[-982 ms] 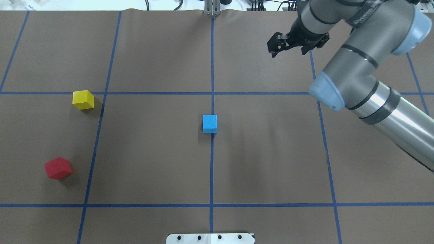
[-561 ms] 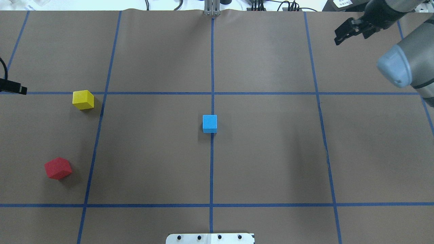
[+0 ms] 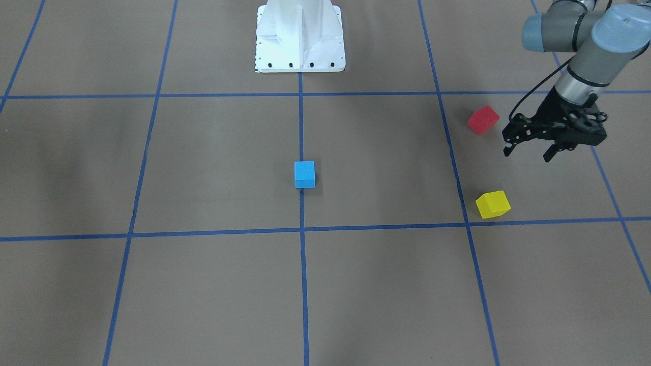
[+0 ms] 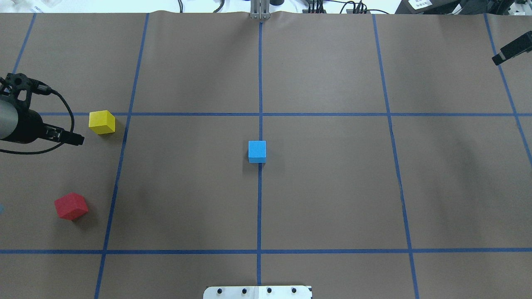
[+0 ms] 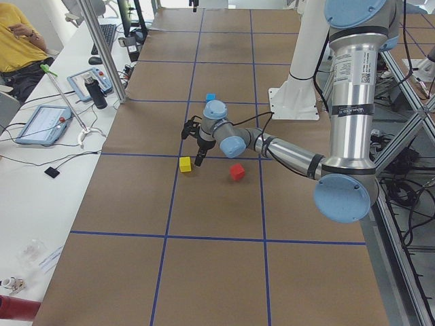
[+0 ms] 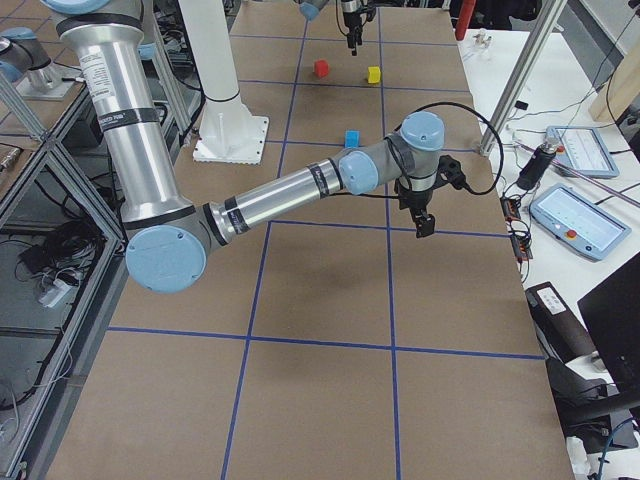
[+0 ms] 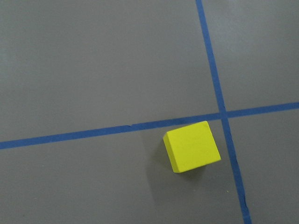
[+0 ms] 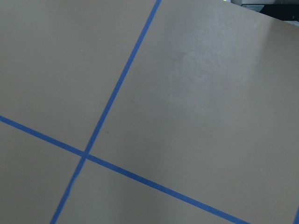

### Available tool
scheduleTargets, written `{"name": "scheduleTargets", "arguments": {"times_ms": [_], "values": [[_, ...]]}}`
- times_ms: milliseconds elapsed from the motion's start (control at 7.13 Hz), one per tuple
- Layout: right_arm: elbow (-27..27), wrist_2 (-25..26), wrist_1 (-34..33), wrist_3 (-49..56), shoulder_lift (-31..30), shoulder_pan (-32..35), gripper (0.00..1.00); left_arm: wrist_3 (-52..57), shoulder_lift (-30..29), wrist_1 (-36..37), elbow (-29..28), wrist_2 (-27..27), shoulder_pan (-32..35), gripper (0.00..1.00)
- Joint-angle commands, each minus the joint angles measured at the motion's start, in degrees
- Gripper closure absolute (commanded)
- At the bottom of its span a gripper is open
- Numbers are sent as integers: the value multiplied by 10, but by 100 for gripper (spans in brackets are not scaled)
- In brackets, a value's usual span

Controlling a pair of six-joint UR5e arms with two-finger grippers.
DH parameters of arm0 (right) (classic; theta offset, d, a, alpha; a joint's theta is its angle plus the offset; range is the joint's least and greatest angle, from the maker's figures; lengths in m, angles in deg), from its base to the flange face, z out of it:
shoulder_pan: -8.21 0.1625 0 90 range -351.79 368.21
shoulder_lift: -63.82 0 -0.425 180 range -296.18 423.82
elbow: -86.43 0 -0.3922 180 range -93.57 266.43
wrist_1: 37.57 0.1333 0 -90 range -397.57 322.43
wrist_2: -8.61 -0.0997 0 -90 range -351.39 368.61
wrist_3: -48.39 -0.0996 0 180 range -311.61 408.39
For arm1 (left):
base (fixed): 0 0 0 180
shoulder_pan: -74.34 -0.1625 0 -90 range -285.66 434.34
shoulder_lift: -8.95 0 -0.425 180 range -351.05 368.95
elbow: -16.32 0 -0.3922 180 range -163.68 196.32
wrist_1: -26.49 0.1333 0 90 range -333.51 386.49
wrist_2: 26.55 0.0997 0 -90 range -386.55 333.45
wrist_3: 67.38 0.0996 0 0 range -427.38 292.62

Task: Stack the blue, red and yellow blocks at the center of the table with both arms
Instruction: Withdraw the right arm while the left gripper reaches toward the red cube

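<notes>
Blue block [image 4: 257, 150] sits midway between the desk [image 4: 332, 199] edges. Yellow block [image 4: 102, 122] and red block [image 4: 71, 206] lie apart near its left edge. Left tool [image 3: 527, 154] is open and empty, near yellow. Right tool [image 6: 424, 226]: empty, but can't tell if it's open or closed.

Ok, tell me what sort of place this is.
Probably a robotics lab: a table gridded with blue tape, a white pedestal bearing the left arm and right arm, and control pendants on a side bench.
</notes>
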Motion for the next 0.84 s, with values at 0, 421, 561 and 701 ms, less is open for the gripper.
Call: {"name": "scheduleTargets", "arguments": {"times_ms": [0,421,561,701], "values": [[-1,-2,1,13,-7,7,1,127,36,-52,13,4,-51,1],[1,4,1,12,-6,7,1,188,133,-197,12,4,-118,1],[1,5,1,12,-7,7,1,188,134,-197,12,4,-138,1],[1,5,1,12,-7,7,1,187,135,-197,11,4,-152,1]]}}
